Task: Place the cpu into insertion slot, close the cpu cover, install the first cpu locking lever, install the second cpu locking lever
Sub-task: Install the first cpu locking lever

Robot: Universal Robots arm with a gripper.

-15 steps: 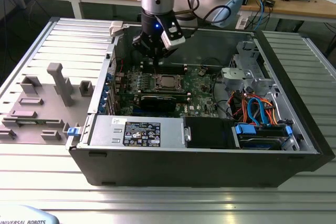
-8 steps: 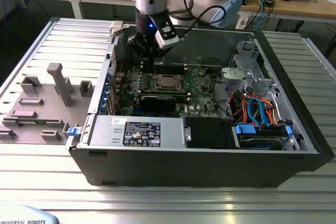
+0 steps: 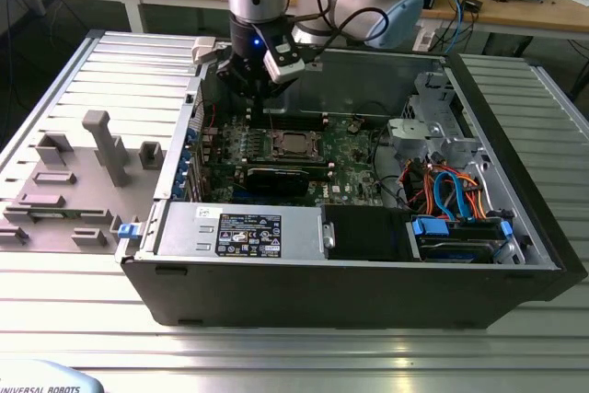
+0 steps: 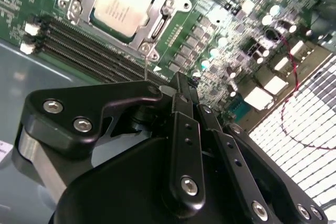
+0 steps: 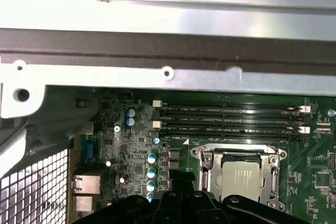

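Gripper: hangs above the motherboard beside the socket; fingers drawn together, nothing held.
Cpu: seated flat in the insertion slot, silver top showing through the cpu cover, which lies down over it.
Handling: likely light, rigid, fragile underneath; best taken by its edges. The thin cover looks stiff but springy.
Memory slots: just beyond the socket.

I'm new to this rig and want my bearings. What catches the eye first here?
The open computer case on the slatted table, with the arm's pincer hanging inside over the green board. Below it sits the silver cpu, already in its socket under the cover, beside the black memory slots.
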